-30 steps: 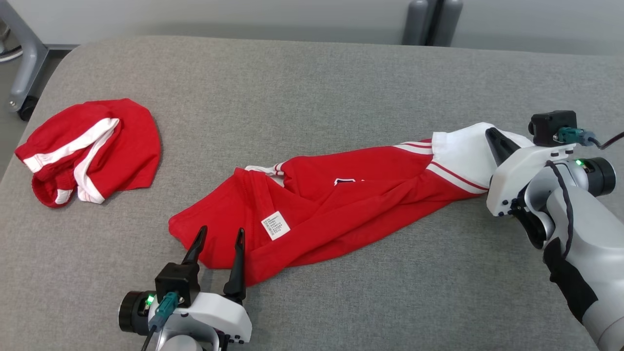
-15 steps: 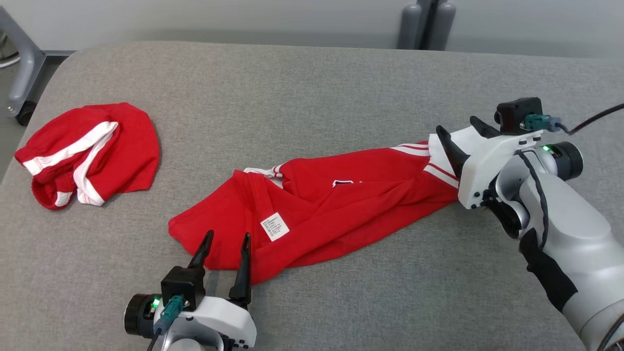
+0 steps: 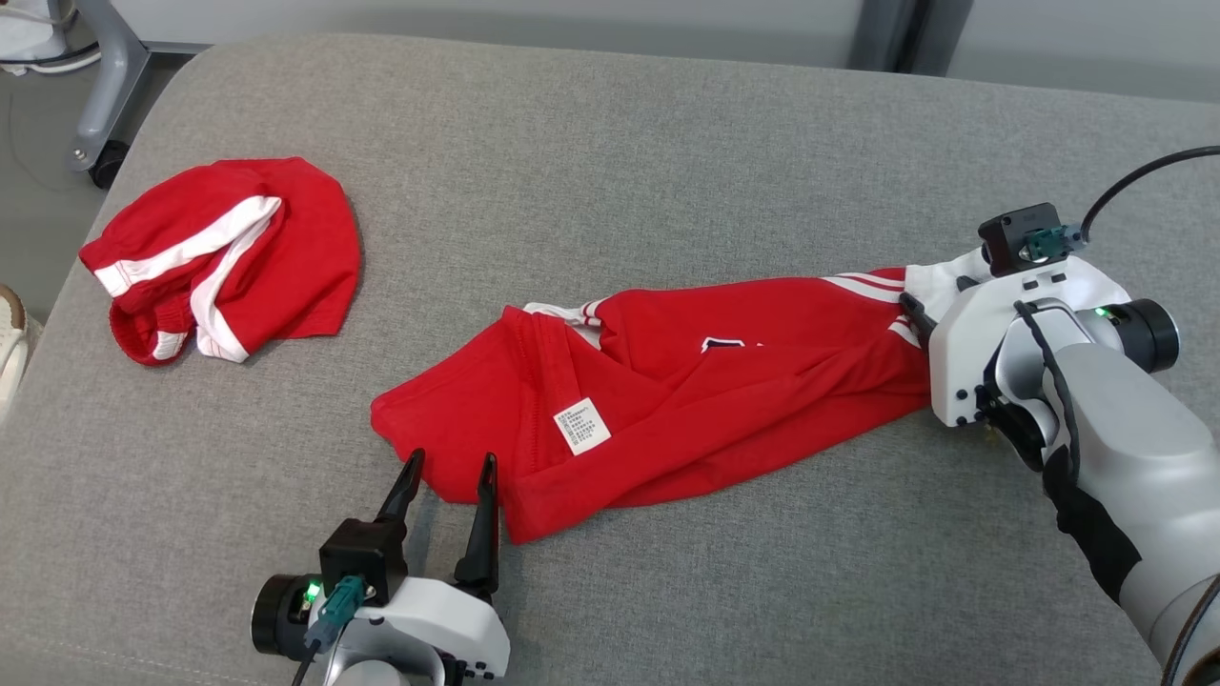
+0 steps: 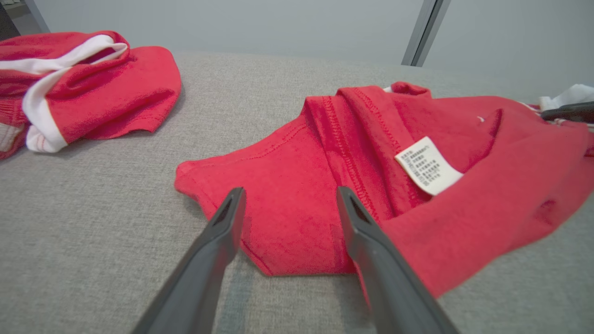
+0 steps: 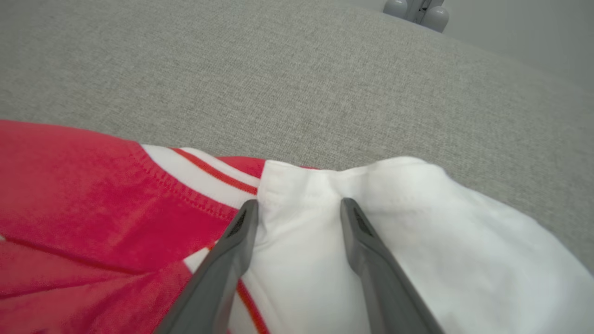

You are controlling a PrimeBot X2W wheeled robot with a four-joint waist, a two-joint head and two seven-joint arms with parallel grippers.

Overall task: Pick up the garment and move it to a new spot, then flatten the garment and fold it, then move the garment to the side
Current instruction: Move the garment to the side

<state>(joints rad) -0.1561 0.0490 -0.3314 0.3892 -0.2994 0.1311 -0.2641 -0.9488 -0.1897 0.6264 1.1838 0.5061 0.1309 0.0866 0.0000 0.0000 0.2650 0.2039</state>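
Observation:
The garment (image 3: 686,400) is a red shirt with a white sleeve, lying stretched and creased across the grey padded table (image 3: 610,171). A white label shows on the garment (image 4: 315,195) near its near hem. My left gripper (image 3: 453,459) is open at the hem corner; in the left wrist view its fingers (image 4: 291,190) straddle the red edge. My right gripper (image 3: 929,291) lies low over the white sleeve (image 5: 394,241) at the garment's right end. Its fingers (image 5: 299,202) stand apart on the white cloth, open.
A second red garment with white bands (image 3: 229,252) lies bunched at the table's far left. A grey frame leg with a caster (image 3: 105,95) stands beyond that corner. A pale shoe (image 3: 10,333) shows at the left edge. A black cable (image 3: 1134,181) arcs above my right wrist.
The head camera has shifted, so the whole picture slid right. My right gripper went from shut on the sleeve end to open and moved left over the sleeve. The left gripper stayed open.

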